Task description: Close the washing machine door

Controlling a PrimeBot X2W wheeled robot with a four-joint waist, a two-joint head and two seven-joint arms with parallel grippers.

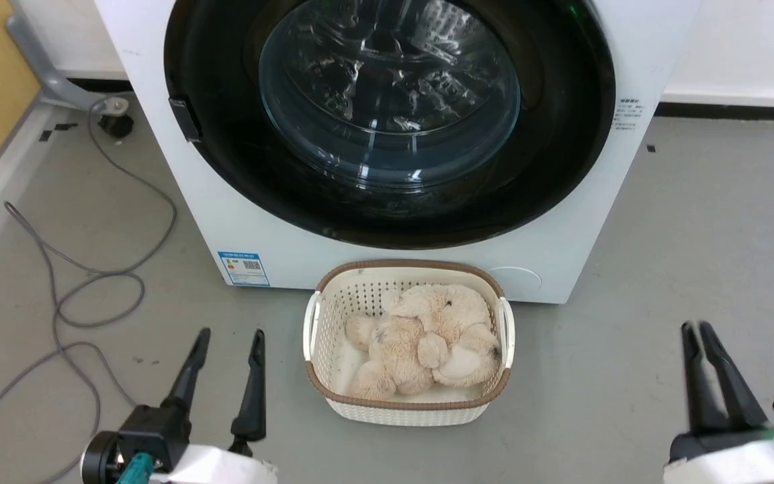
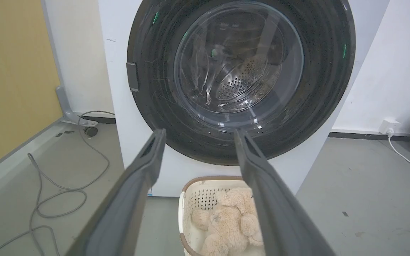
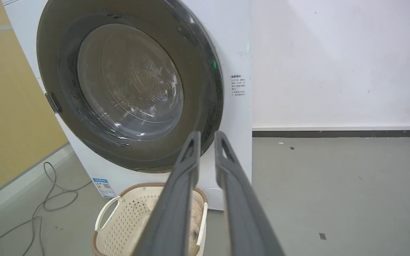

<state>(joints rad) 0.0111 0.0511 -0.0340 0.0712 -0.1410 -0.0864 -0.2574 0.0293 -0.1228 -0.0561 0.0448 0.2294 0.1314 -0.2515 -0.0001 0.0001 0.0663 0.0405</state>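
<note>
As the door sits now: the washing machine door (image 1: 390,114) lies flush across the front of the washing machine (image 1: 239,222). Its black rim meets the white panel all the way round, and I can spot no gap from the head view or either wrist view.
Done: the closing itself, by my reading. The glass bowl is tucked back into the opening, and the steel drum shows through it and nowhere else.
Left to do: very little, I'd say. These pictures can't settle whether the latch has caught, so a firm press on the rim may be the one thing outstanding.
Door position: far centre, upright on the machine's face, directly above the basket (image 1: 404,265), with a small grey tab (image 1: 185,119) on the rim's left side.
Left gripper (image 1: 232,333): near left, low over the floor, fingers spread wide, carrying nothing, well apart from the door.
Right gripper (image 1: 695,326): near right, fingers drawn almost together with just a sliver between them, nothing in them, also well apart from the door.
Count, machine: one washer, one door, one blue sticker (image 1: 244,267) low on the left of the front.
Count, floor: one white lattice basket just in front of the machine, one cream plush toy (image 1: 427,336) curled up inside it, and one grey cable (image 1: 91,289) looping over the floor at the left.
Count, grippers: two, both empty.
</note>
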